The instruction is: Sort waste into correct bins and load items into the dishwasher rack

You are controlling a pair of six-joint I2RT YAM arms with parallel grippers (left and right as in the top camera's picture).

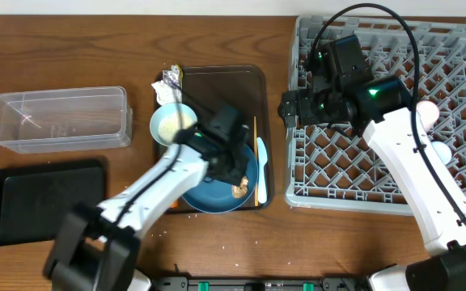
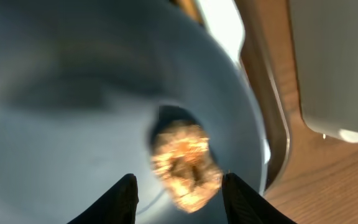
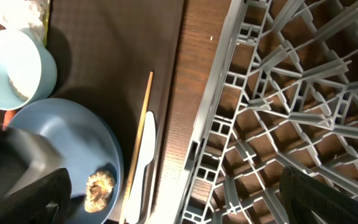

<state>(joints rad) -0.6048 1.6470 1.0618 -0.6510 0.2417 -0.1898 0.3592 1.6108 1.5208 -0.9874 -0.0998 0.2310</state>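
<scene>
Left end effector [image 2: 178, 178] near plate [image 2: 61, 124] rim

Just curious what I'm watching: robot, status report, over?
Left gripper open, above brown food lump on blue plate. Right gripper open, empty, at dishwasher rack edge. Lump unobstructed.
</scene>
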